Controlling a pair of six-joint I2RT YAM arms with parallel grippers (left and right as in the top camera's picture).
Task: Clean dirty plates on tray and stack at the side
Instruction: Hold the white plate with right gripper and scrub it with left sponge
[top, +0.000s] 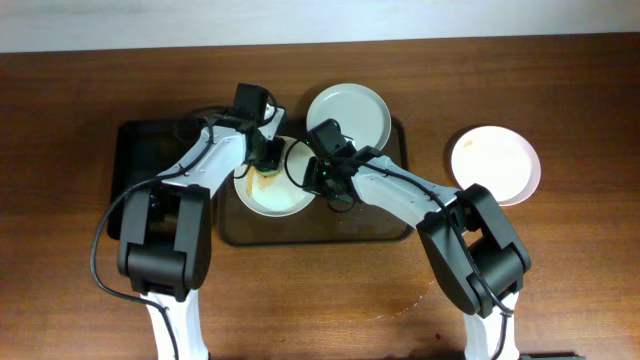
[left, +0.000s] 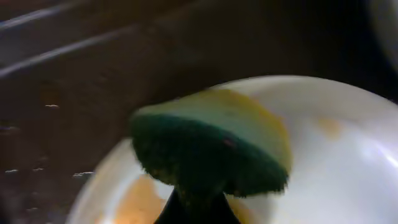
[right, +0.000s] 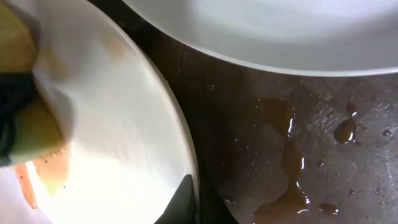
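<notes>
The smeared plate (top: 272, 192) lies in the left half of the brown tray (top: 372, 218) at the middle of the wooden surface (top: 560, 285), with both arms bent over it. The left tool (top: 268, 155) comes in from the plate's upper left and is clamped on a sponge (left: 211, 149), its yellow body on top and its dark green scouring face toward the camera. The sponge sits low over the white plate, but whether it is pressing on the plate cannot be told from the blurred left wrist view. Orange-brown smears show on the plate beneath and beside it. The right tool (top: 322, 178) sits at the same plate's right edge. In the right wrist view its jaws are drawn together on the plate's rim.

A second plate (top: 350, 112), clean and white, rests at the tray's upper right, and its far edge overlaps the tray's rim. A strip of dark tray floor runs between the two plates, dotted with brownish puddles (right: 286, 155). A third plate (top: 495, 165), faintly pink-tinged, lies on the bare surface to the right, well apart from the tray. A smaller black tray (top: 145, 155) lies just beside the brown tray's left side, partly under the left arm.
</notes>
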